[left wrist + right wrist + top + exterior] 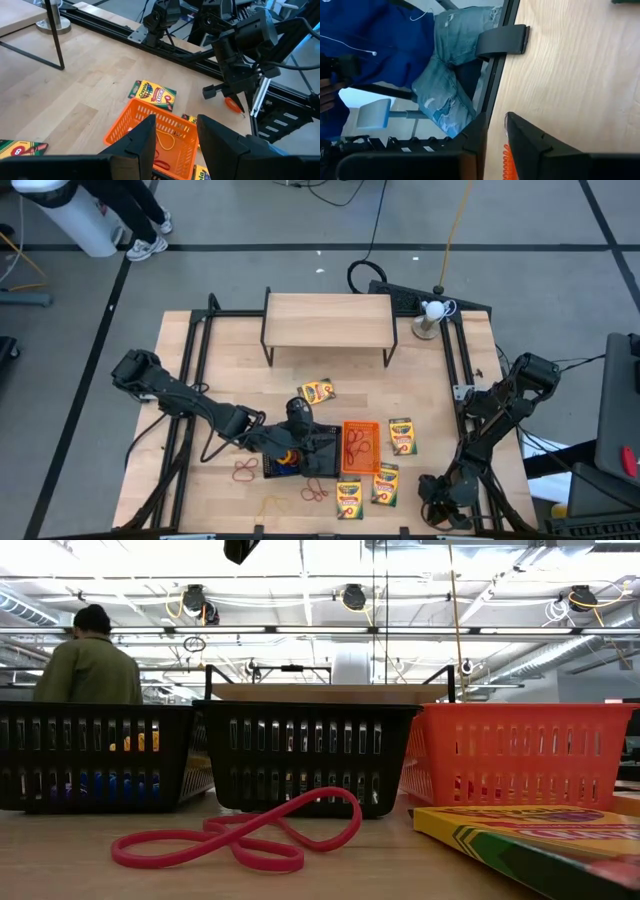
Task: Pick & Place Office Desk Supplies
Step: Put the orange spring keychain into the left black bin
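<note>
Progress so far: orange tray (361,447) has a few rubber bands in it, but four crayon boxes (401,435) and some bands (245,471) are loose on the tabletop. My left claw (297,426) hovers open and empty over the black trays (298,457); right claw (440,505), nearly closed and empty, is parked at the tabletop's near right corner.

You get even, bright overhead light on the worktop (230,370), with only soft, short shadows under the wooden shelf (327,320). In the low view the ceiling fixtures (345,595) glare white from 10 to 2 o'clock, and the red rubber band (240,835) and crayon box (530,840) nearest the lens look soft. Both wrist views are blurred along their near edges.
</note>
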Motion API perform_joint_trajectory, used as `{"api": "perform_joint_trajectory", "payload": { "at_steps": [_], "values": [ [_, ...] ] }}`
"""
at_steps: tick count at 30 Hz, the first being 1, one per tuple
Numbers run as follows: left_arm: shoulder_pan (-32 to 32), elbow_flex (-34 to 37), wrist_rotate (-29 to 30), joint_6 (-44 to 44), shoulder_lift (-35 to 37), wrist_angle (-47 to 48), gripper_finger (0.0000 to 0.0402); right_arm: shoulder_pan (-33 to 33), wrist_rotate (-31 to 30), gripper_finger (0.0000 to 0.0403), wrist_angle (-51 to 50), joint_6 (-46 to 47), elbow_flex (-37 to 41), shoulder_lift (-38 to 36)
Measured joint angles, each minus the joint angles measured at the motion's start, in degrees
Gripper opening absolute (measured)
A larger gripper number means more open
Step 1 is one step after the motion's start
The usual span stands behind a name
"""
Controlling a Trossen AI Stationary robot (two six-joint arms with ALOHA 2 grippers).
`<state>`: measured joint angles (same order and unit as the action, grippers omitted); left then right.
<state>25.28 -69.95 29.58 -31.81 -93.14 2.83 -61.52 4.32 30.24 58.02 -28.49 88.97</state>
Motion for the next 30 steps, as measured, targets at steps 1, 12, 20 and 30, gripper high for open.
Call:
{"api": "perform_joint_trajectory", "payload": {
  "at_steps": [1, 12, 20, 30],
  "values": [
    [0.0, 0.0, 0.0, -0.02, 0.0, 0.0, 0.0143, 0.02, -0.02, 0.0077, -0.01, 0.0, 0.0, 0.0],
    [0.0, 0.0, 0.0, -0.03, 0.02, 0.0, 0.0143, 0.55, -1.42, 0.0115, -0.02, 2.71, 0.0, 0.0],
    [0.0, 0.0, 0.0, 0.0, 0.02, 0.0, 0.0143, 1.18, -1.53, 0.0117, -0.04, 6.61, 0.0, 0.0],
    [0.0, 0.0, -1.11, 0.0, 0.02, 0.02, 0.0143, 1.14, -3.26, 0.012, -0.04, 7.26, 0.0, 0.0]
  ]
}}
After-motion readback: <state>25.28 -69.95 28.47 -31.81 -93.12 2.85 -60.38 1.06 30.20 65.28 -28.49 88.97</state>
